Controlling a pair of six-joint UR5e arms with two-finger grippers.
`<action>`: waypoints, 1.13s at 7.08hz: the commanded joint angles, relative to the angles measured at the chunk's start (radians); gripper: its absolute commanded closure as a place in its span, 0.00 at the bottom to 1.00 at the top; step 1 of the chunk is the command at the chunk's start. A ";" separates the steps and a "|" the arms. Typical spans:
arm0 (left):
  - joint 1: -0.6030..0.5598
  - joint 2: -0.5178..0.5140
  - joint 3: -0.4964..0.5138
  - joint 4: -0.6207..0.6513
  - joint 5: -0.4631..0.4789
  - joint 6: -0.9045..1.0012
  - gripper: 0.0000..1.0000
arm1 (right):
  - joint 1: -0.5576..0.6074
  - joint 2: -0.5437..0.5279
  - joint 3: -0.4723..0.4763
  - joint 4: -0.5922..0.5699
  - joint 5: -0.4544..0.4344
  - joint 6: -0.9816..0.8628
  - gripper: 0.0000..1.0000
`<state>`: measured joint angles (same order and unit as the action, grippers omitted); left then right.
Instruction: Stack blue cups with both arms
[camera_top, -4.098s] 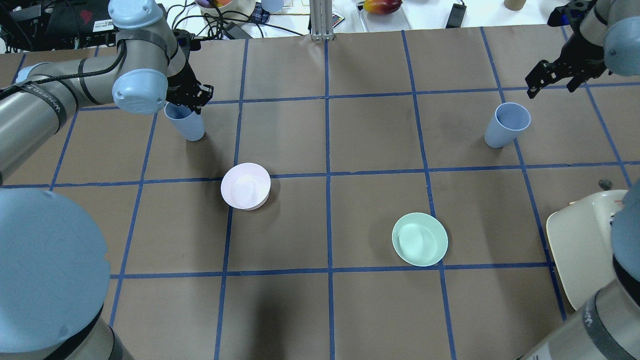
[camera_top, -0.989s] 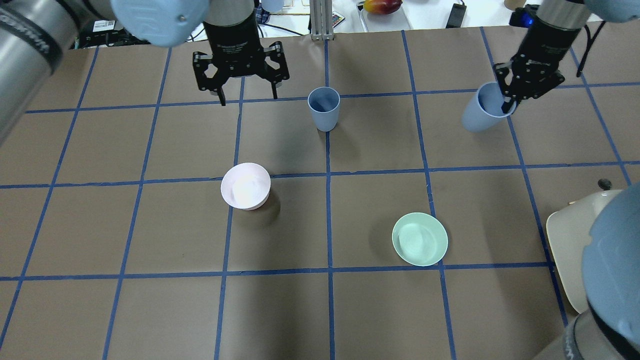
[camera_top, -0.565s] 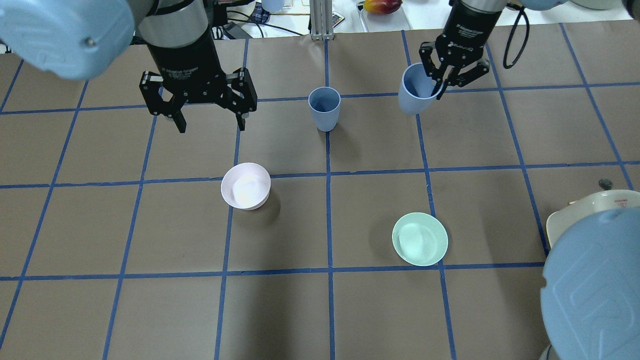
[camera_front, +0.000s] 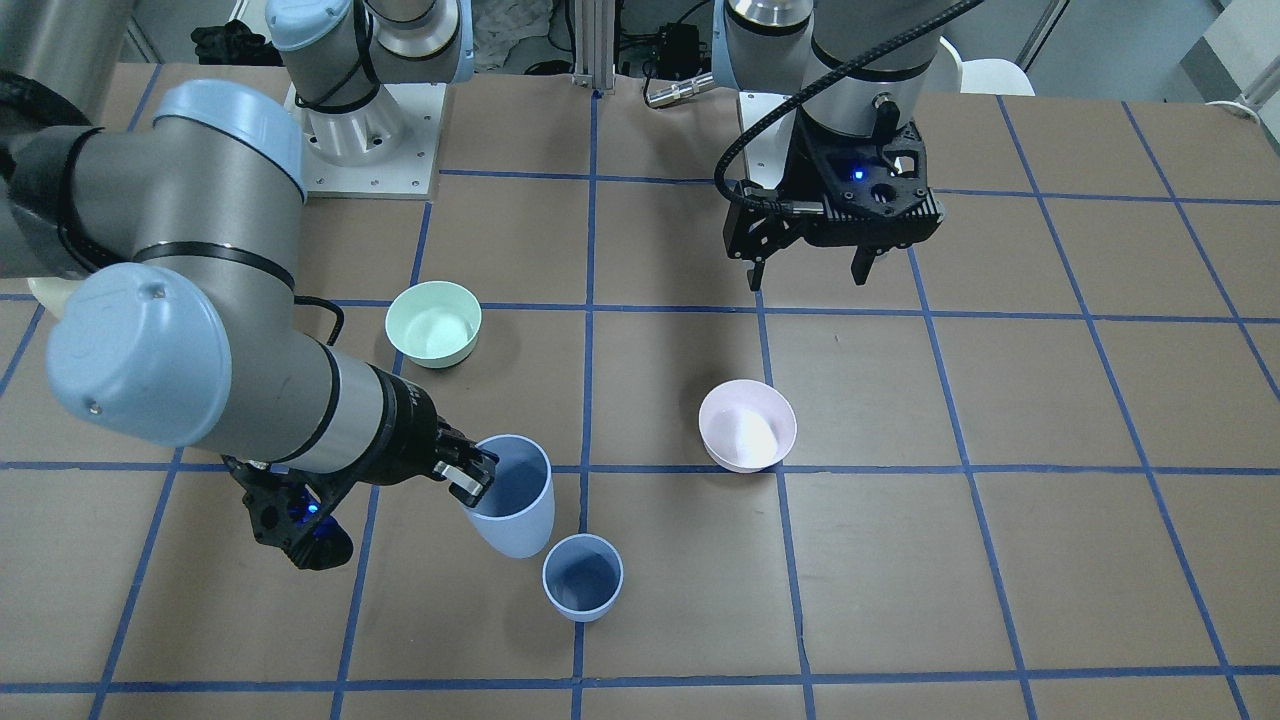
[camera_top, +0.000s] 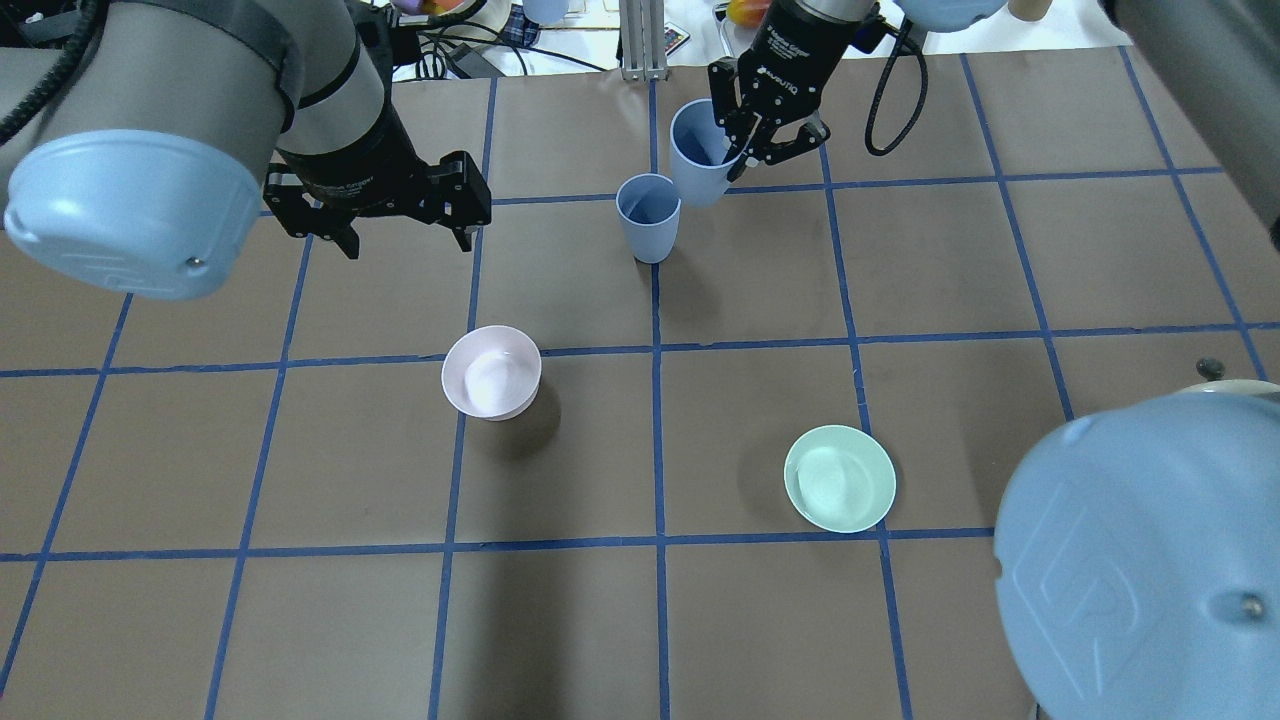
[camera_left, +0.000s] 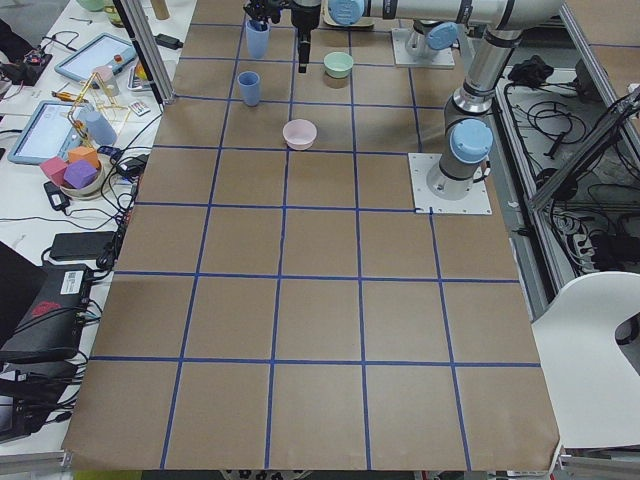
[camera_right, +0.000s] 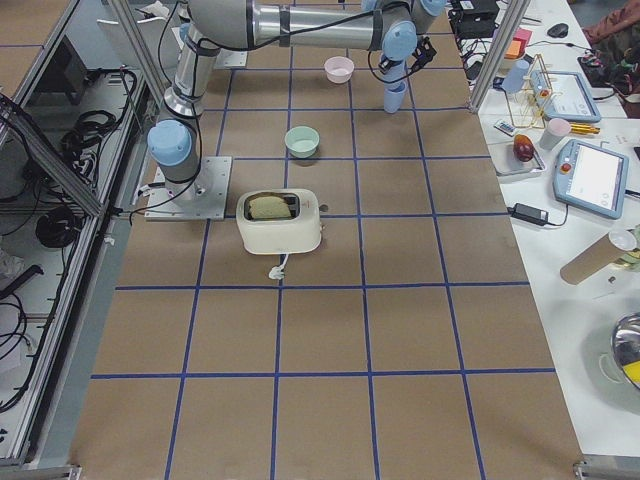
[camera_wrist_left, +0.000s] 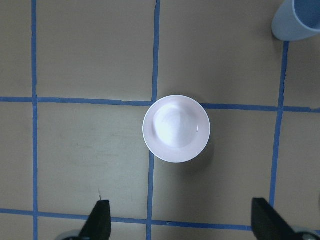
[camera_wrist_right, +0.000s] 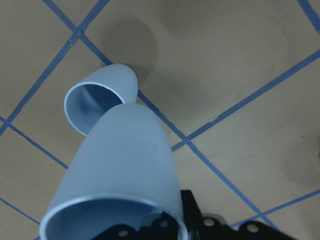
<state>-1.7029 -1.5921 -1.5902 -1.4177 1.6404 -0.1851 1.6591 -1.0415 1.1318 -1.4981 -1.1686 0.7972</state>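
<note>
One blue cup (camera_top: 648, 215) stands upright on the table near the far middle; it also shows in the front view (camera_front: 583, 577). My right gripper (camera_top: 742, 140) is shut on the rim of the second blue cup (camera_top: 698, 150), one finger inside it. It holds that cup tilted and raised, just beside and beyond the standing cup (camera_wrist_right: 100, 100). The held cup (camera_front: 510, 495) fills the lower left of the right wrist view (camera_wrist_right: 125, 165). My left gripper (camera_top: 408, 245) is open and empty, left of the standing cup and above the table (camera_front: 808, 275).
A pale pink bowl (camera_top: 491, 371) sits under my left gripper's wrist view (camera_wrist_left: 176, 128). A mint-green bowl (camera_top: 839, 478) sits nearer on the right. A cream toaster (camera_right: 280, 220) stands by the right arm's base. Clutter lies past the far edge.
My left gripper let go of its cup at the far middle and drew back to the left, open. My right gripper took the other cup and carried it left, up to the standing cup.
</note>
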 joint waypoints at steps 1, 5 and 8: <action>0.008 -0.025 0.070 -0.038 0.001 0.000 0.00 | 0.021 0.040 -0.023 -0.046 0.072 0.149 1.00; 0.006 -0.020 0.065 -0.035 -0.001 -0.019 0.00 | 0.022 0.098 -0.023 -0.128 0.072 0.178 1.00; 0.008 -0.019 0.065 -0.037 -0.001 -0.019 0.00 | 0.042 0.101 -0.020 -0.114 0.072 0.194 1.00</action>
<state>-1.6953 -1.6109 -1.5238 -1.4521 1.6388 -0.2040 1.6935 -0.9419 1.1108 -1.6161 -1.0964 0.9887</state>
